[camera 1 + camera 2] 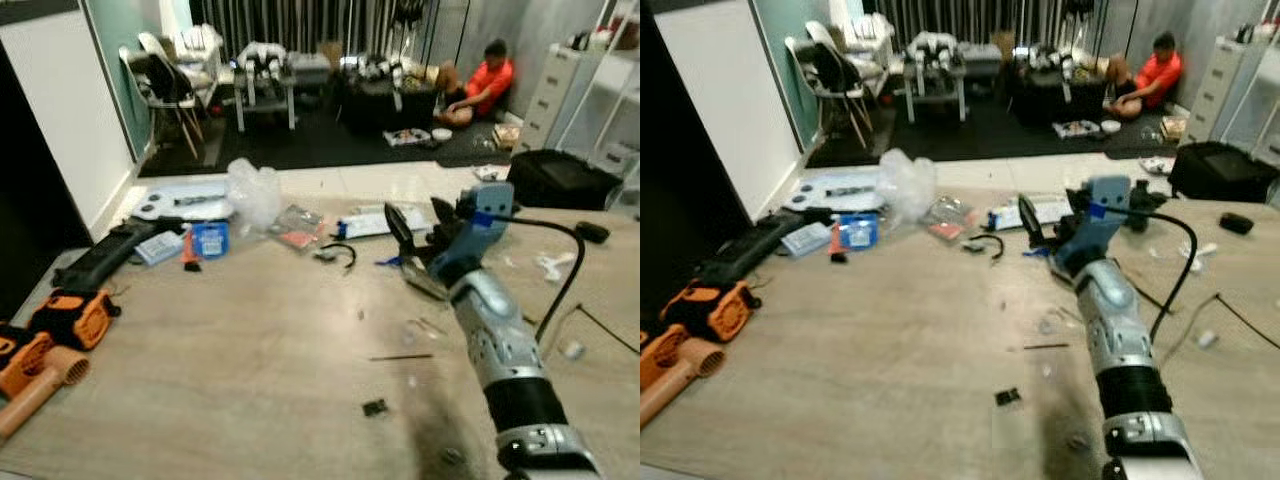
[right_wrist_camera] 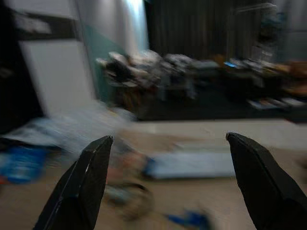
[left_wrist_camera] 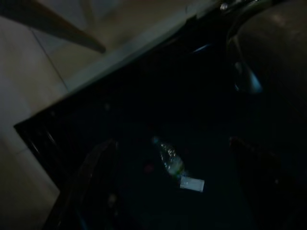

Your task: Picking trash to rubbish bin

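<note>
Right tool: the right tool (image 1: 418, 225) is hanging above the table (image 1: 250, 340) with its two black fingers (image 2: 81, 184) spread wide and gripping nothing.
Left tool: the left wrist view is looking into something dark, so I cannot tell how its fingers are standing.
Bin: a black container (image 3: 144, 124), murky and cut off by the frame, is holding a crumpled plastic bottle (image 3: 170, 160) and a small white scrap (image 3: 192, 183).
Trash on the table: a clear plastic bag (image 1: 252, 193), a blue packet (image 1: 210, 239), a red-printed wrapper (image 1: 297, 228) and a curled black cord (image 1: 340, 253) are lying along the far side; the right wrist view is smearing them into blur.
Near edge: orange tools (image 1: 55, 335) are running off the left side.
Background: a person in an orange shirt (image 1: 488, 82) is sitting on the floor.
</note>
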Robot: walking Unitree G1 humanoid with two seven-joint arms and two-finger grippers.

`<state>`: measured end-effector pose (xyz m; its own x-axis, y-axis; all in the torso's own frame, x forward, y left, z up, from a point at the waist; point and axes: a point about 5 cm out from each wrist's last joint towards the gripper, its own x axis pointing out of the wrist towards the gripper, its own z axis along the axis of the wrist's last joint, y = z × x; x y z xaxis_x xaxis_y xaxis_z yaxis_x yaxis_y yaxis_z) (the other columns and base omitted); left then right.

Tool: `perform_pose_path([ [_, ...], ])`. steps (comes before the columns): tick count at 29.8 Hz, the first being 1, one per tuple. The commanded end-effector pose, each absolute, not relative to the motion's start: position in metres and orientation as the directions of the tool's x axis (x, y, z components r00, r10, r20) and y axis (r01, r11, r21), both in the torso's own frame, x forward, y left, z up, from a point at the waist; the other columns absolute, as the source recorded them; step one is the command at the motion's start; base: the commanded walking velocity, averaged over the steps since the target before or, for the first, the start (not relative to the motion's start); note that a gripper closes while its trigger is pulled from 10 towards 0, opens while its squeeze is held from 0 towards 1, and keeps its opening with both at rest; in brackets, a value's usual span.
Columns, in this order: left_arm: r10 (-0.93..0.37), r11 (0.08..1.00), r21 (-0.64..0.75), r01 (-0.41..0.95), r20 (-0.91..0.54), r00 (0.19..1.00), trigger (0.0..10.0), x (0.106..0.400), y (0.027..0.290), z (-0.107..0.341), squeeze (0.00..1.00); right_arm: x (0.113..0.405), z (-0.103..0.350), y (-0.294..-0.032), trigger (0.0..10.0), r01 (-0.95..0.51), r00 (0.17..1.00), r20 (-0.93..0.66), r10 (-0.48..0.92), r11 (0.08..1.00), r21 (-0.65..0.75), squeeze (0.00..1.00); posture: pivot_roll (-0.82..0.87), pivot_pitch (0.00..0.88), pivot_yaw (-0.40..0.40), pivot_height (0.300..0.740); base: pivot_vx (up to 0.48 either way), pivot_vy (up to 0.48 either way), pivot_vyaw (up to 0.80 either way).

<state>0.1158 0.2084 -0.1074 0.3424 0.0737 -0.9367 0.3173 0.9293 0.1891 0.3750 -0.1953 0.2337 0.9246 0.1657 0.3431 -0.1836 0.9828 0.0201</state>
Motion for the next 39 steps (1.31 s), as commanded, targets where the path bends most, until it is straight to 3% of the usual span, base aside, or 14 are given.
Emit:
perform_pose_path([
  [1, 0.085, 0.929, 0.189, 0.317, -0.946, 0.314, 10.0, 0.104, 0.213, -0.110, 0.00, 0.377, 0.230, -0.200, 10.0, -0.150, 0.934, 0.331, 0.136, 0.989, 0.015, 0.00, -0.09, 0.143, 0.048, 0.740, 0.000, 0.000, 0.00],
  [5, 0.091, 0.928, 0.189, 0.320, -0.950, 0.298, 10.0, 0.095, 0.215, -0.112, 0.00, 0.381, 0.227, -0.215, 10.0, -0.083, 0.950, 0.301, 0.081, 0.997, -0.004, 0.00, -0.07, 0.176, 0.054, 0.740, 0.000, 0.000, 0.00],
  [6, 0.095, 0.927, 0.191, 0.322, -0.952, 0.291, 10.0, 0.090, 0.217, -0.112, 0.00, 0.383, 0.226, -0.221, 10.0, -0.069, 0.955, 0.289, 0.066, 0.998, 0.000, 0.10, -0.06, 0.191, 0.058, 0.740, 0.000, 0.000, 0.00],
  [7, 0.098, 0.927, 0.191, 0.324, -0.954, 0.285, 10.0, 0.086, 0.218, -0.113, 0.00, 0.384, 0.226, -0.226, 10.0, -0.057, 0.958, 0.283, 0.054, 0.998, 0.005, 0.31, -0.05, 0.202, 0.060, 0.740, 0.000, 0.000, 0.00],
  [8, 0.099, 0.926, 0.192, 0.324, -0.954, 0.281, 10.0, 0.084, 0.219, -0.113, 0.00, 0.384, 0.226, -0.229, 10.0, -0.050, 0.959, 0.279, 0.046, 0.999, 0.008, 0.31, -0.05, 0.202, 0.060, 0.740, 0.000, 0.000, 0.00],
  [9, 0.103, 0.926, 0.194, 0.324, -0.955, 0.277, 10.0, 0.081, 0.221, -0.113, 0.00, 0.386, 0.226, -0.232, 10.0, -0.048, 0.962, 0.271, 0.043, 0.999, 0.011, 1.00, -0.04, 0.216, 0.065, 0.740, 0.000, 0.000, 0.00],
  [18, 0.166, 0.930, 0.238, 0.280, -0.952, 0.259, 10.0, 0.051, 0.245, -0.112, 0.00, 0.394, 0.241, -0.239, 10.0, -0.059, 0.957, 0.283, 0.063, 0.998, -0.026, 1.00, 0.06, 0.310, 0.087, 0.740, 0.000, 0.000, 0.00],
  [19, 0.178, 0.930, 0.248, 0.273, -0.950, 0.257, 10.0, 0.047, 0.249, -0.111, 0.00, 0.395, 0.244, -0.239, 10.0, -0.071, 0.955, 0.285, 0.079, 0.997, -0.037, 0.78, 0.06, 0.314, 0.087, 0.740, 0.000, 0.000, 0.00],
  [20, 0.178, 0.930, 0.248, 0.273, -0.950, 0.257, 10.0, 0.047, 0.249, -0.111, 0.00, 0.395, 0.244, -0.239, 10.0, -0.071, 0.955, 0.285, 0.079, 0.997, -0.037, 0.78, 0.06, 0.314, 0.087, 0.740, 0.000, 0.000, 0.00],
  [21, 0.186, 0.930, 0.253, 0.266, -0.949, 0.254, 10.0, 0.042, 0.252, -0.111, 0.00, 0.395, 0.247, -0.239, 10.0, -0.084, 0.952, 0.290, 0.094, 0.995, -0.049, 0.00, 0.07, 0.331, 0.090, 0.740, 0.000, 0.000, 0.00],
  [31, 0.209, 0.932, 0.268, 0.243, -0.948, 0.242, 10.0, 0.016, 0.263, -0.108, 0.00, 0.399, 0.266, -0.254, 10.0, -0.039, 0.955, 0.288, 0.065, 0.995, -0.093, 0.00, 0.10, 0.385, 0.097, 0.740, 0.000, 0.000, 0.00],
  [39, 0.197, 0.929, 0.268, 0.256, -0.942, 0.270, 10.0, 0.021, 0.260, -0.108, 0.00, 0.403, 0.243, -0.250, 10.0, -0.075, 0.989, 0.122, 0.079, 0.996, -0.038, 0.00, 0.10, 0.399, 0.094, 0.740, 0.000, 0.000, 0.00],
])
